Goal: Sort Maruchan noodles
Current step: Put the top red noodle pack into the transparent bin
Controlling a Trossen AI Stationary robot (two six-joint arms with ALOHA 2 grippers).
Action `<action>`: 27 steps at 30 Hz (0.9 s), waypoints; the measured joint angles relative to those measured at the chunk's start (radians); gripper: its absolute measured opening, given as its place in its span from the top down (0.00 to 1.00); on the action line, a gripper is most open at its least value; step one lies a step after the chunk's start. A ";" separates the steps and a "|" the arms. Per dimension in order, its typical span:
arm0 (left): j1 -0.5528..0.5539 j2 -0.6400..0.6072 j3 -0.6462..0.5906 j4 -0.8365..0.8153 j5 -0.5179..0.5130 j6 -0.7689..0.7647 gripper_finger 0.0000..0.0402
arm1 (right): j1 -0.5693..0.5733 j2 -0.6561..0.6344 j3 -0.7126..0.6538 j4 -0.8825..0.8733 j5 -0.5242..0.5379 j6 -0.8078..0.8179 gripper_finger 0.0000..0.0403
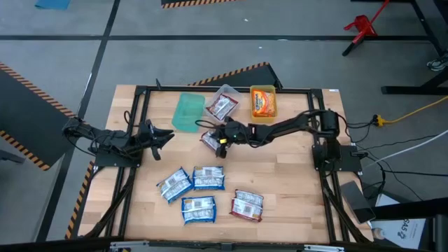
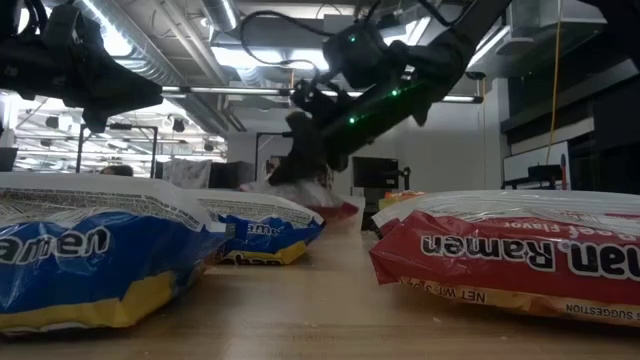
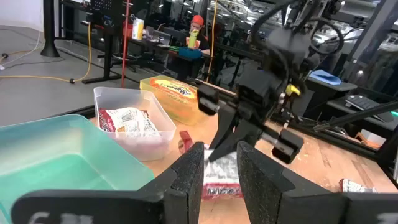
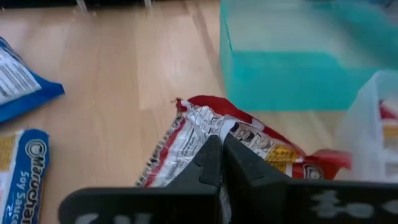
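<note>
Table (image 1: 287,203): wood top, both arms over it.
Green bin (image 1: 187,112): just beyond right claw, looks empty.
Clear bin (image 1: 222,102): next to green one, already has 1 red pkt.
Yellow bin (image 1: 263,101): far side of clear bin, orange pkt inside.
Loose pkts: 3 blue (image 1: 191,190) + 1 red (image 1: 247,205), well apart from right claw, toward table's near edge.
Right gripper (image 4: 221,163): fingers pinched fully together on edge of a red noodle packet (image 4: 205,140); pkt sits right at claw, between it and green bin. Can't tell if it's off the table yet.
Left gripper (image 3: 217,168): waits off to the side w/ fingers parted, nothing in it, pointed at right claw.
Handling (my guess): pkt light; crinkly wrapper soft + slick, noodle block inside stiff but brittle.
Grip spot: sealed end flap is easy to pinch, but pkt prob dangles + swings; film may slip. Go slow, no squeezing the block.
</note>
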 joint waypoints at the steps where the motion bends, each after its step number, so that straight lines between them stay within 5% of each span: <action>1: 0.000 0.000 0.000 0.000 0.000 0.000 0.78 | 0.000 -0.010 0.000 -0.002 0.005 -0.006 1.00; 27: 0.000 0.000 0.000 0.000 0.000 0.010 0.78 | -0.319 -0.176 0.004 0.059 -0.030 -0.067 1.00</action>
